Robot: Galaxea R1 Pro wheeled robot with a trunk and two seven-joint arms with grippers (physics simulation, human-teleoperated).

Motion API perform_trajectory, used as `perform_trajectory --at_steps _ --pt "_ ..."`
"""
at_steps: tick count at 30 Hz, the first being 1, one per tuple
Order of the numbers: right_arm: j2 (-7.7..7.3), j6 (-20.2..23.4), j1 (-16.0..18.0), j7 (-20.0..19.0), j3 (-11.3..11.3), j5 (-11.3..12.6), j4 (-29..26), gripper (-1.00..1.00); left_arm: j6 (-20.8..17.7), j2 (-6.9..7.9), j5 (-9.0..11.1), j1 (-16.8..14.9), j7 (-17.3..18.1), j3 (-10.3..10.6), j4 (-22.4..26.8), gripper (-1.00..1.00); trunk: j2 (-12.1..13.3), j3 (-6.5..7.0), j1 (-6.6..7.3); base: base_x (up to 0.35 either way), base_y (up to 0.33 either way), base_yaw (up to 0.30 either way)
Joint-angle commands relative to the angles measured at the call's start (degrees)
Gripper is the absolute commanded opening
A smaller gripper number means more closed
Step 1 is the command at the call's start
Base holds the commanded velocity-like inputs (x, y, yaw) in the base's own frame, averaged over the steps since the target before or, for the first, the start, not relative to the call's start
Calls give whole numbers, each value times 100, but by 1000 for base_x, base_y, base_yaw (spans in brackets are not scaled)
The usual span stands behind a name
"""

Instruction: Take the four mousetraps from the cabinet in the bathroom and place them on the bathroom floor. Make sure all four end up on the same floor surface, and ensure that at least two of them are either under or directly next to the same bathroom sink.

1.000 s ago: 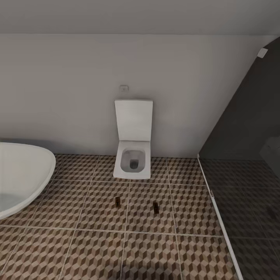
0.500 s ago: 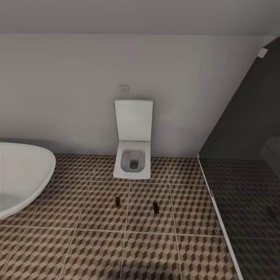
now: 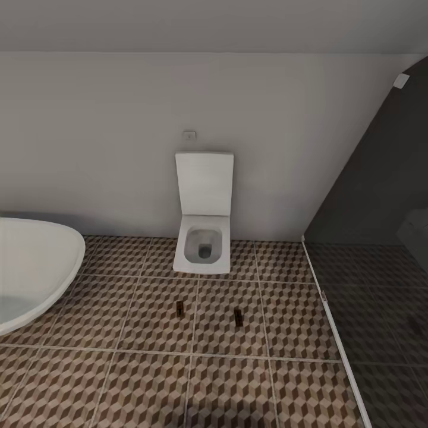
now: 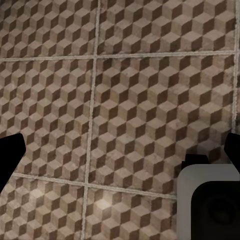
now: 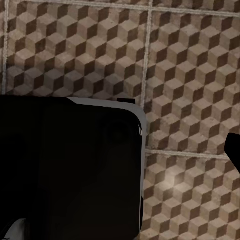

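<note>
Two mousetraps lie flat on the bathroom floor (image 3: 148, 380) in front of the toilet, one (image 3: 179, 307) to the left and one (image 3: 238, 317) to the right, about a tile's width apart. In the left wrist view my left gripper (image 4: 120, 152) hangs open over bare patterned tiles, its dark fingertips (image 4: 10, 155) at the picture's two sides with nothing between them. My right gripper (image 5: 125, 150) shows one dark fingertip (image 5: 234, 149) far out at the side over tiles; its other side is behind a black body part. The cabinet is out of view.
A white toilet (image 3: 203, 244) with its lid up stands against the grey wall. A white rounded basin (image 3: 35, 267) juts in at the left. A dark glass shower partition (image 3: 368, 226) closes off the right. A black robot part (image 5: 70, 170) and a pale one (image 4: 210, 205) intrude in the wrist views.
</note>
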State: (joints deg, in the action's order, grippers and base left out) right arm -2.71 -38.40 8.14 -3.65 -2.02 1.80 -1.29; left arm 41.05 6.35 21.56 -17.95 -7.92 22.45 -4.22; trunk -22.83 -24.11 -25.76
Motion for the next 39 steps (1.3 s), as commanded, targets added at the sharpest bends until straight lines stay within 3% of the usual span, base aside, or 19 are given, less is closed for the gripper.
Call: perform_trajectory --at_steps 1,39 --pt "-2 -19 3 -22 -17 22 5 100 25 -3 15 -7 -25 49 -18 100 -9 -8 -3 0 0 0" --pt "-2 -19 3 -22 -17 22 6 100 25 -3 15 -6 -25 49 -18 100 -9 -8 -3 0 0 0"
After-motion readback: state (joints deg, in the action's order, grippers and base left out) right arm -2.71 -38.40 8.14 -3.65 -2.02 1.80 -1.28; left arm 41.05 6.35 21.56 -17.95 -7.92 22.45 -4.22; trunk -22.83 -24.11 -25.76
